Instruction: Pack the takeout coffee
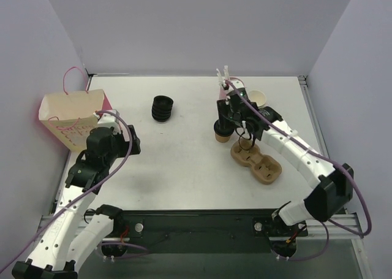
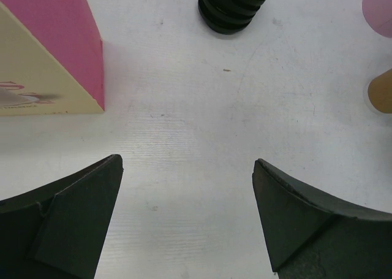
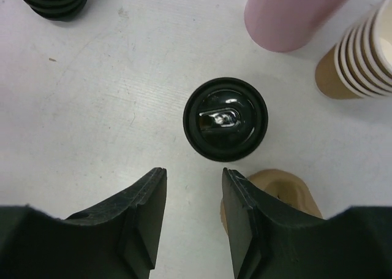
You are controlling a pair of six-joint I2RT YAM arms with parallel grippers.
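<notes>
Takeout coffee (image 3: 225,119) stands upright on the worktop (image 1: 184,168), just beside the far left end of the tan moulded cup carrier (image 1: 256,161), its round black lid on. From these views it cannot be told whether the cup touches the carrier.

The right gripper (image 3: 193,196) hangs above that same end of the carrier. Its jaws are a little apart with nothing between them, and in the wrist view the lid lies just ahead of the fingertips, outside the gap.

Beyond the carrier, a pink cylinder (image 3: 291,12) stands upright. A stack of lidless paper cups (image 3: 361,55) stands upright close by.

A stack of black lids (image 1: 162,108) sits well to the left of the carrier and somewhat farther back. Farther left still, near the worktop's edge, stands a pink and cream paper bag (image 1: 70,116).

The left gripper (image 2: 187,193) hovers over bare worktop next to the bag, well apart from the carrier. Its jaws are spread wide and hold nothing.
</notes>
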